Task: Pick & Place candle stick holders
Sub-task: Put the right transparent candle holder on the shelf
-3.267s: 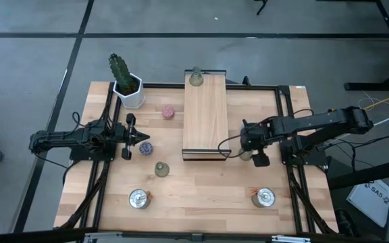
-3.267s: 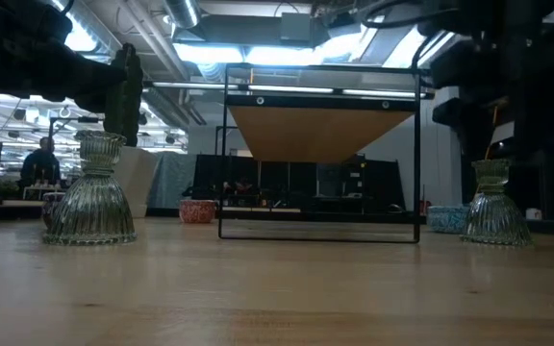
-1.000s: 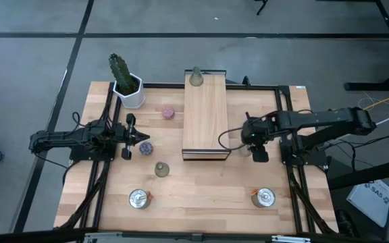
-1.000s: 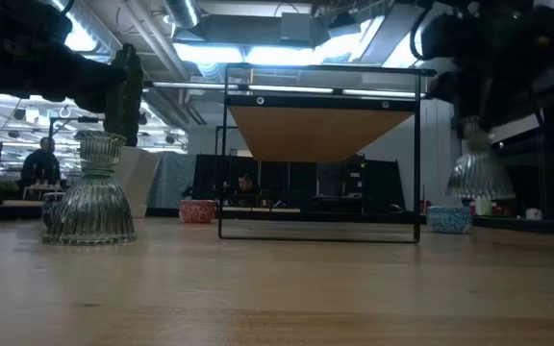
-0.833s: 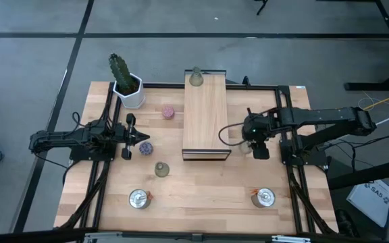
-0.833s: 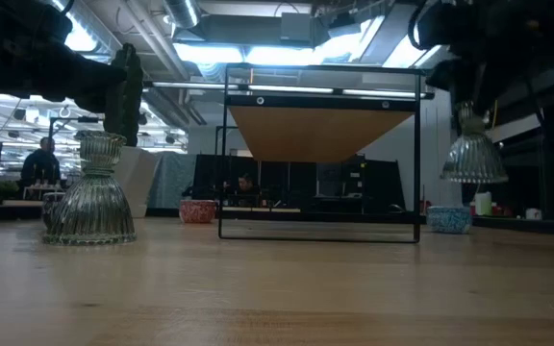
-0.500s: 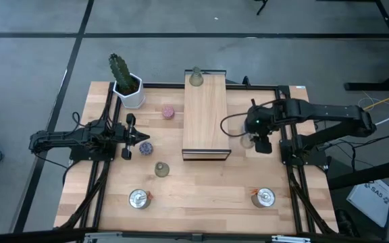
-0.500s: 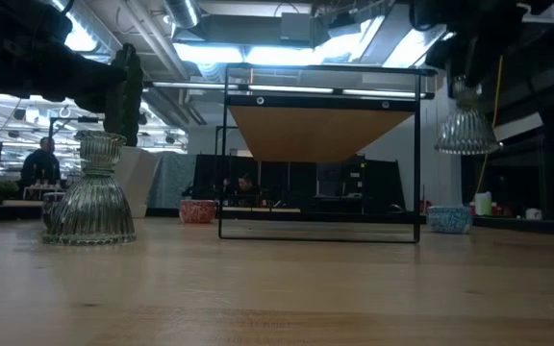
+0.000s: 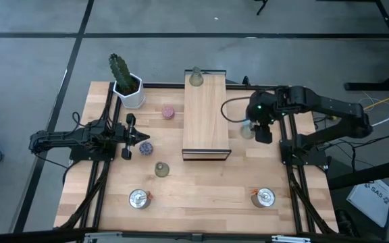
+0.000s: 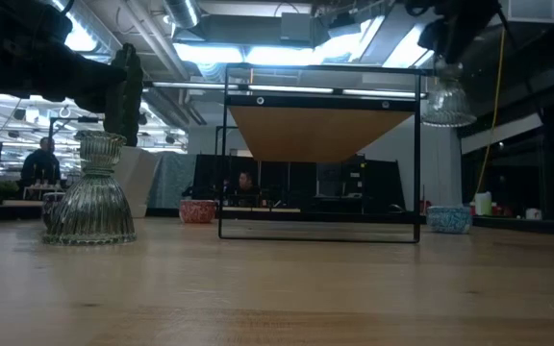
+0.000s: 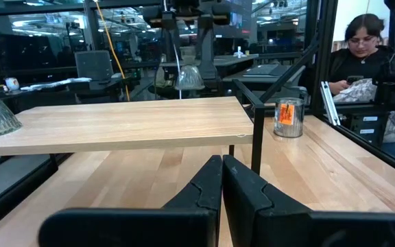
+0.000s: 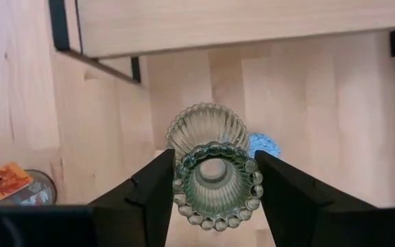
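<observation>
right gripper (image 12: 214,180) | clamps green holder (image 12: 211,161) | aloft beside wooden board (image 9: 205,115)

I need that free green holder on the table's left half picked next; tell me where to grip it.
Grip the narrow neck under the cup of the green holder, coming straight down. It stands upright and its ribbed base flares out, so the end effector should close best there.

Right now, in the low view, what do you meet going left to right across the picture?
Green bell-shaped holder standing on the table → pink holder far back → raised wooden board on its black frame → green holder held up in the air by the right gripper → blue holder on the table.
</observation>
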Controlling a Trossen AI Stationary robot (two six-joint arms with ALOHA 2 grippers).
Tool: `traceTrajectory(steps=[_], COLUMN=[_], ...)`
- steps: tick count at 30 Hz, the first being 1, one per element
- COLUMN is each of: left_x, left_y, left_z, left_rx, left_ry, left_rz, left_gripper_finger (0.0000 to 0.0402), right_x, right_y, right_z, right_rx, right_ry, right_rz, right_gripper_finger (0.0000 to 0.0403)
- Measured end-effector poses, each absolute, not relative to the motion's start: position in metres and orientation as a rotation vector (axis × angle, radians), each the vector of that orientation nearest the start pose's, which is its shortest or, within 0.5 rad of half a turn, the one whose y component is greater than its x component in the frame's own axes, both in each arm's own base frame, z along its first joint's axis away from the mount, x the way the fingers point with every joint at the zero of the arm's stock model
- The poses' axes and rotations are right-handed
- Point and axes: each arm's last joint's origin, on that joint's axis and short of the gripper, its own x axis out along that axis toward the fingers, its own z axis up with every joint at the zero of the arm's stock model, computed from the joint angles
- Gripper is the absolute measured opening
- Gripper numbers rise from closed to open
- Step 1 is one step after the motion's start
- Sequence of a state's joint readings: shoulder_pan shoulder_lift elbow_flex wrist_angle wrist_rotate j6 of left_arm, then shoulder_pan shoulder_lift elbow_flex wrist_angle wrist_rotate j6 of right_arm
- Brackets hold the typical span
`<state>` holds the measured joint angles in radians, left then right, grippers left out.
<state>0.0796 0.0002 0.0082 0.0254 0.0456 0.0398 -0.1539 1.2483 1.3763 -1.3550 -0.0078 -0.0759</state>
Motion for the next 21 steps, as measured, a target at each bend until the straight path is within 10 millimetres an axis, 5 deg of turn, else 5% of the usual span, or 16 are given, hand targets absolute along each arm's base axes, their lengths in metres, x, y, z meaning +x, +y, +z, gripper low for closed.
traceTrajectory(steps=[12,21], left_x=[0.097,0.097], left_y=[0.006,0.006], left_z=[0.169,0.169], left_rx=[0.042,0.042], left_ry=[-0.033,-0.033], left_rz=[0.035,0.035], left_gripper_finger=[0.0006,0.0006], right_x=[0.234,0.267], right_y=[-0.056,-0.069], right_z=[0.381,0.384], right_rx=[0.008,-0.014], right_ry=[1.209,1.267], right_rz=[-0.103,-0.08], right_gripper_finger=[0.0188,0.0188])
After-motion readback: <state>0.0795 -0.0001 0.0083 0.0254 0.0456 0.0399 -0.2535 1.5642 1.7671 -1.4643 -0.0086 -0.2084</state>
